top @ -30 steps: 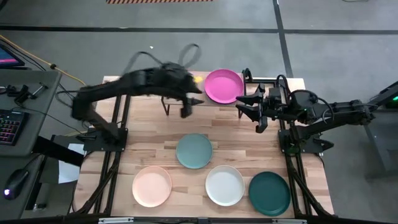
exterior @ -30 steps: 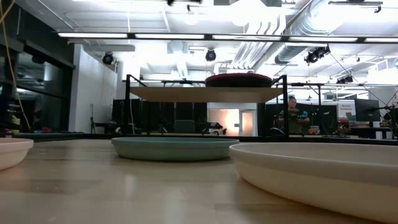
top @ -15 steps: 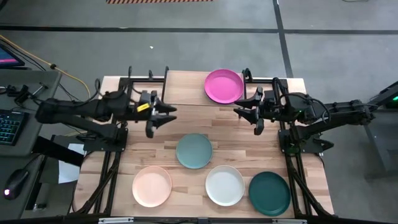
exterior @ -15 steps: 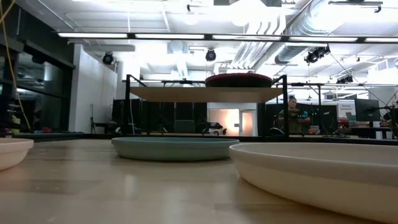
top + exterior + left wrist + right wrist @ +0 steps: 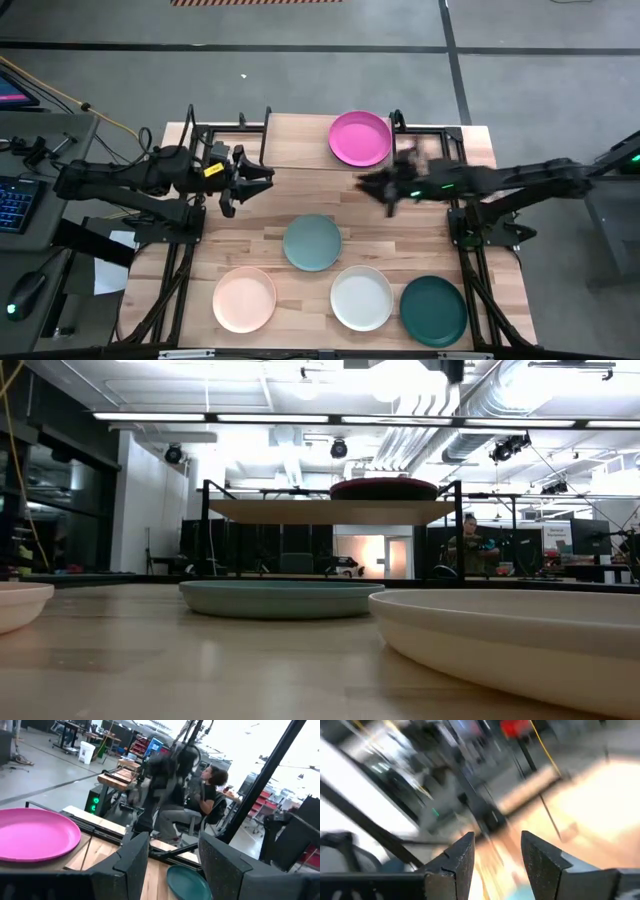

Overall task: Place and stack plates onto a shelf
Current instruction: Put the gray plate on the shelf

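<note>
One plate, the magenta plate (image 5: 360,138), is set on the shelf (image 5: 300,140); the light blue-teal plate (image 5: 312,242) lies at table centre, apparently next for pickup. The right gripper (image 5: 378,188), at its two o'clock, is moving with fingers spread. The left gripper (image 5: 254,184), at ten o'clock, is likewise spread, empty.

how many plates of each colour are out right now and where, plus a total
magenta pink plate: 1, on the shelf
light blue-teal plate: 1, on the table
peach plate: 1, on the table
white plate: 1, on the table
dark teal plate: 1, on the table
total: 5 plates in view
</note>
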`<control>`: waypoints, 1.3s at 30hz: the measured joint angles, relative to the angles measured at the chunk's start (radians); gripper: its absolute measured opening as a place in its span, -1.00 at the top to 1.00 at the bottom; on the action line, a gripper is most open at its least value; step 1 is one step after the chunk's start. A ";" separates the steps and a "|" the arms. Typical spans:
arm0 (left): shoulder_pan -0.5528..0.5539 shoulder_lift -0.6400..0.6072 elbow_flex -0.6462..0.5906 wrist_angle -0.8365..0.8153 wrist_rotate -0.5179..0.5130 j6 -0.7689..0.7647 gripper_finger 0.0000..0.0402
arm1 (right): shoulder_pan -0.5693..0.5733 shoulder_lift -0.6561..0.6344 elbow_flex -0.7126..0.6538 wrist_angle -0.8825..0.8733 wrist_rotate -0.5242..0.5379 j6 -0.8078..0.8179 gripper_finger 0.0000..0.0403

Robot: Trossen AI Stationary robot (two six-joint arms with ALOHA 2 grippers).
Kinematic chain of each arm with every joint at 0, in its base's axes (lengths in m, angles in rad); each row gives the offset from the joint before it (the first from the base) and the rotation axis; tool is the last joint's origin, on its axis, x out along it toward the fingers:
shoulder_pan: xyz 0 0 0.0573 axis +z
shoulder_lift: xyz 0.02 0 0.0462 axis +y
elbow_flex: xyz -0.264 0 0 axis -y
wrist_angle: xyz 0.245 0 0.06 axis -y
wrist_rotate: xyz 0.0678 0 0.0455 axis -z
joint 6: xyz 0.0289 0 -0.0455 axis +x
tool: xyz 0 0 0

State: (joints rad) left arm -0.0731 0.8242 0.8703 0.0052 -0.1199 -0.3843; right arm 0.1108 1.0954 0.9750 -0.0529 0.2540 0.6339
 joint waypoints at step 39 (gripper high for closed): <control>0.000 0.004 0.000 -0.007 -0.024 0.160 0.20 | 0.054 0.746 0.092 -0.273 -0.043 0.670 0.31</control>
State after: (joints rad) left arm -0.0727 0.8284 0.8703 -0.0017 -0.1441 -0.2243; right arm 0.1646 1.8414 1.0672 -0.3256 0.2107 1.3036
